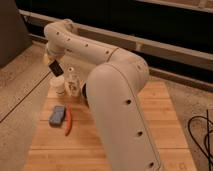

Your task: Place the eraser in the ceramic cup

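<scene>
1. A wooden table (150, 125) stands on a speckled floor, with a dark wall and a pale ledge behind it in the upper part of the frame.
2. The white arm (115, 100) fills the centre, bends up and reaches to the upper left.
3. The gripper (55, 67) points downward there, its fingers pinched on the eraser (56, 69), just above the ceramic cup (59, 85).
4. A pale bottle (73, 82) stands beside the cup.
5. A blue block (57, 115) and an orange stick (68, 121) lie at left.
6. The arm hides most of a dark bowl behind it.
</scene>
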Available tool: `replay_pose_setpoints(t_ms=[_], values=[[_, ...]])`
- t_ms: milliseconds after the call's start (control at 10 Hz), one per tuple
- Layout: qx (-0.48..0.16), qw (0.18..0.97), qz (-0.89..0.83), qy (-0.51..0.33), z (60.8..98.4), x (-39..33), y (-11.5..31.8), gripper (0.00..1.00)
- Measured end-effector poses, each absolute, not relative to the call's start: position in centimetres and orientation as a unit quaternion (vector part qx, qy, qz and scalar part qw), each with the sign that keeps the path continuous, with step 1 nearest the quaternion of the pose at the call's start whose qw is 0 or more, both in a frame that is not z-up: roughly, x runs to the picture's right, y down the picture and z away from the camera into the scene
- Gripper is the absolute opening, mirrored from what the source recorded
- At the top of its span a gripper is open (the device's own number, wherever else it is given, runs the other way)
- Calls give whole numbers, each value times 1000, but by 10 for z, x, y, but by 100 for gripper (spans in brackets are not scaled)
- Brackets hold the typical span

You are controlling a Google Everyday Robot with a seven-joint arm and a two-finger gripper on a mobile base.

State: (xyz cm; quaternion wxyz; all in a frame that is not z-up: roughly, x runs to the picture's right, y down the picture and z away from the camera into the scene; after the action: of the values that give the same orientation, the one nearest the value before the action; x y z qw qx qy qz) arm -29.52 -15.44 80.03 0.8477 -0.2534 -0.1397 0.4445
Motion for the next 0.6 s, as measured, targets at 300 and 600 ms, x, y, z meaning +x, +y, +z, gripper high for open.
replay_pose_setpoints(t_ms=[300, 600], values=[[-271, 837, 452, -147, 804, -305, -149, 0], [-278, 833, 454, -151, 809, -307, -144, 0]])
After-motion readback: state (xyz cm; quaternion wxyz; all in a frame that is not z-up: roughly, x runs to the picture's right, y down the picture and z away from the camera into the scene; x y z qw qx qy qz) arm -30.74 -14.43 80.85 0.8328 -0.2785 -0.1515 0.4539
